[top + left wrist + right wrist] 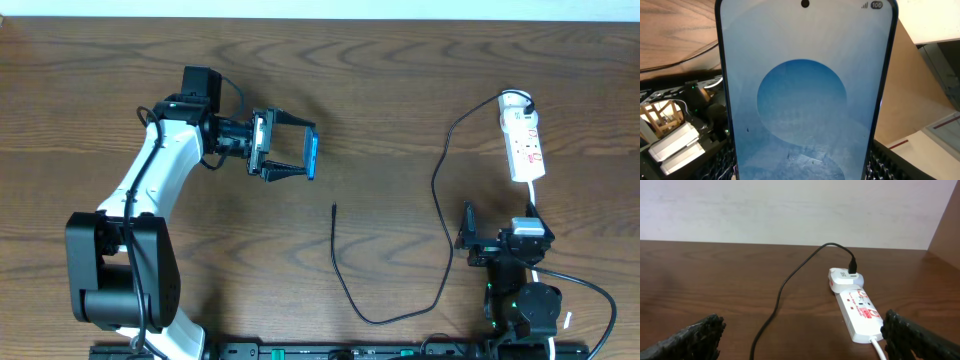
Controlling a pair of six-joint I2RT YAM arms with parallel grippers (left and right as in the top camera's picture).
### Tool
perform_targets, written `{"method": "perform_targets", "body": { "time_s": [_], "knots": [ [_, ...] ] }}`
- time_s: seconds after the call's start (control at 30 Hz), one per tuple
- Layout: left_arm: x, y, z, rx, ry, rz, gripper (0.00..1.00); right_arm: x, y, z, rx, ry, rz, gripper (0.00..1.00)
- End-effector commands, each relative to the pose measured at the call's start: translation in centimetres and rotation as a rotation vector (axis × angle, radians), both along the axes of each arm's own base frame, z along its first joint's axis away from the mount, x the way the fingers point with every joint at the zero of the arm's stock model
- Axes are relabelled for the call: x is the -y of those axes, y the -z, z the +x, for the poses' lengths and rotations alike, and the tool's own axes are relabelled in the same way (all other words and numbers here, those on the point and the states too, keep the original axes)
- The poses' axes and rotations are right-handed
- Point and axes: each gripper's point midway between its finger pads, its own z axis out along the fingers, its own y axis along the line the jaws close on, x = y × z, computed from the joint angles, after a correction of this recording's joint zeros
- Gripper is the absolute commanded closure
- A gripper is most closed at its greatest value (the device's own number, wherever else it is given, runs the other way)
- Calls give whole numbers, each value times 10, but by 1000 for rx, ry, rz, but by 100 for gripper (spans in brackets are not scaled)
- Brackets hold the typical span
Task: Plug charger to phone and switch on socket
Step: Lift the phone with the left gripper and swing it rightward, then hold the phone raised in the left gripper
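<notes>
My left gripper [287, 146] is shut on the phone [312, 155] and holds it on edge above the table, left of centre. In the left wrist view the phone's blue screen [805, 100] fills the frame between the fingers [802, 170]. The charger cable [441, 190] runs from a white adapter in the socket [525, 140] down in a loop to its plug tip [334, 208], which lies free on the table below the phone. My right gripper [468, 238] is open and empty, near the front right. In the right wrist view the socket [857, 310] and the cable [785, 287] lie ahead of the open fingers [802, 340].
The socket's white cord [535, 200] runs down toward the right arm's base [525, 300]. The left arm's base [227, 350] stands at the front left. A wall borders the table's far edge [790, 210].
</notes>
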Motion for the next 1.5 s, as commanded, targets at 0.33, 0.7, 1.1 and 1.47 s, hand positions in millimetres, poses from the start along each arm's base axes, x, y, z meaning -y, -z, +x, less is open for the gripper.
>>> {"method": "perform_targets", "body": {
  "time_s": [0.33,0.7,1.1,1.47],
  "knots": [
    [2,-20,-5,21,14,-54,93,0,0,0,3,3,13,1],
    [2,-20,-5,20,14,-54,93,0,0,0,3,3,13,1],
    [2,-20,-5,20,13,-52,93,0,0,0,3,3,13,1],
    [1,-16,-4,22,6,-29,93,0,0,0,3,3,13,1]
  ]
}}
